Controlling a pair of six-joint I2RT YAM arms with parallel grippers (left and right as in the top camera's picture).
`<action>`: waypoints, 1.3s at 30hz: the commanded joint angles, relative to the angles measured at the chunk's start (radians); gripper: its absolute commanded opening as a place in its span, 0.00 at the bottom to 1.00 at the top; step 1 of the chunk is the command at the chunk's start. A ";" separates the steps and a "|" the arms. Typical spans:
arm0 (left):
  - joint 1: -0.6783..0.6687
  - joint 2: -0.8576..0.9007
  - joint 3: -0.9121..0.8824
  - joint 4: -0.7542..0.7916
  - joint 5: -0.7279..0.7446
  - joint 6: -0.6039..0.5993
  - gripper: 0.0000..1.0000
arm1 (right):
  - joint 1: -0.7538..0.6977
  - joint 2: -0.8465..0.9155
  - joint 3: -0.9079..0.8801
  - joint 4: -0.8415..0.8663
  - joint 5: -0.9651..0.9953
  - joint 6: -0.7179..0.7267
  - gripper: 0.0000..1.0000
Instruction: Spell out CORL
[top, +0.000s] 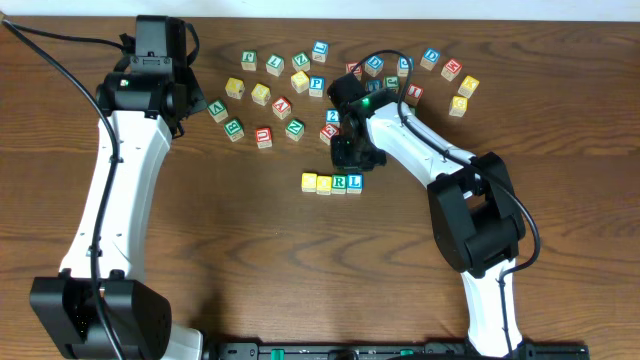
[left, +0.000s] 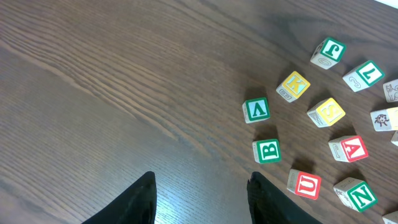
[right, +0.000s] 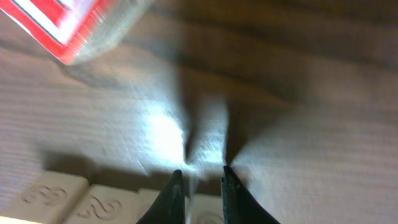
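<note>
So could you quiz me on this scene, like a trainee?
1. How many blocks form the row by the right gripper?
2. True or false: the left gripper holds a block.
3. In the left wrist view, which letter is on the green block nearest the fingers: A) B, B) U, C) K?

Key: 1. Four. 2. False, it is open and empty. 3. A.

Row of four blocks (top: 332, 183) on the tabletop (top: 250, 260): third reads R, fourth L; first two illegible. In the left wrist view: green block (left: 256, 110) V, green block (left: 267, 150) B, red block (left: 305, 184) U, red block (left: 349, 149) A, green block (left: 356, 194) N.
</note>
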 joint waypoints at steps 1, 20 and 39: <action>0.002 -0.003 -0.010 -0.003 -0.021 0.013 0.47 | 0.000 0.005 0.005 0.044 -0.006 -0.029 0.17; 0.002 -0.003 -0.010 -0.008 -0.021 0.013 0.47 | 0.084 0.014 0.034 0.263 -0.018 0.000 0.18; 0.003 -0.003 -0.010 -0.014 -0.021 0.013 0.47 | 0.137 0.052 0.034 0.232 -0.067 0.010 0.07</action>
